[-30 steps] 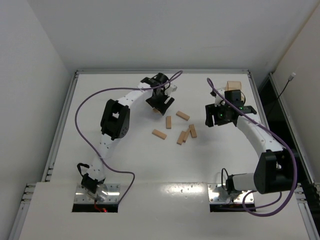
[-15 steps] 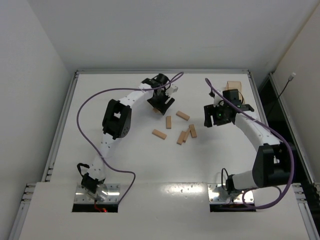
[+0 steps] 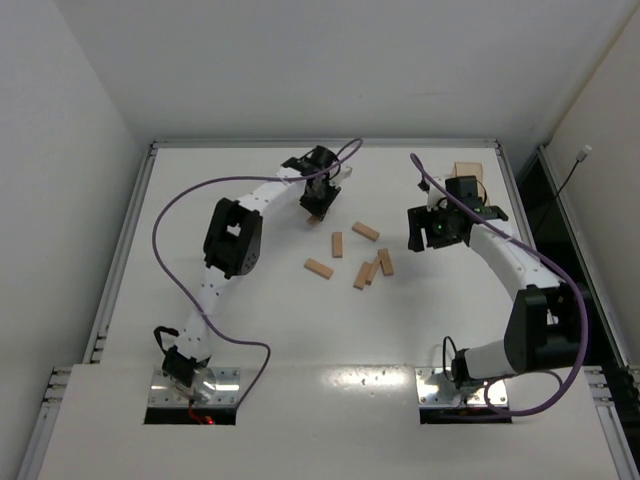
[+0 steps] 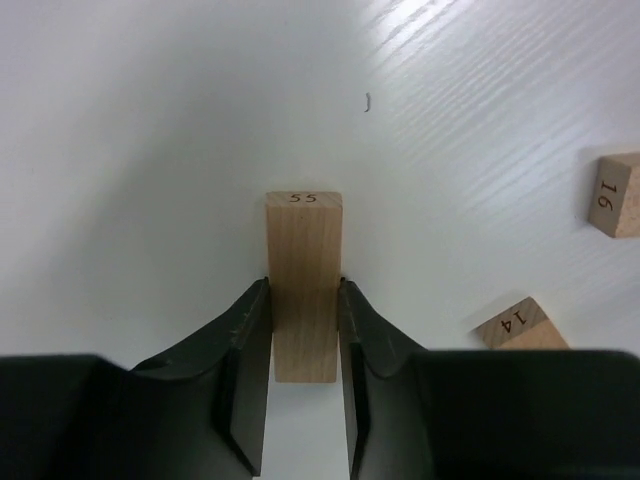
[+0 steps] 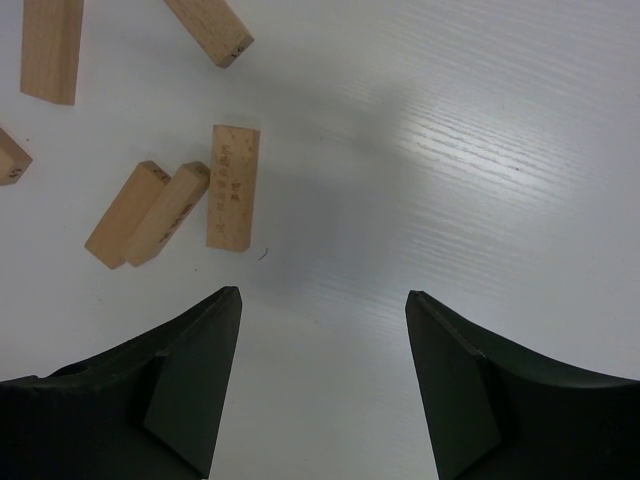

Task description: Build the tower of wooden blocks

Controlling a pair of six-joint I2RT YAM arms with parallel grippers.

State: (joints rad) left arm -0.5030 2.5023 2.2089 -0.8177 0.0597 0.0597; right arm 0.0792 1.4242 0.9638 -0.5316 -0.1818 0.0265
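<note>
You've got shallow translucent tan tray (image 3: pixel 466 170) near far right corner of white table (image 3: pixel 200 330); metal rail (image 3: pixel 122 250) along table's left edge.

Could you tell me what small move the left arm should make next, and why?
Likely a short straight lift: the left gripper is shut on the sides of block 55, which seems to rest flat on the table, so raising it clears the surface.

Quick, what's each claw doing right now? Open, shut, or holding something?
Left claw: shut on a wooden block.
Right claw: open, nothing between its fingers.
</note>
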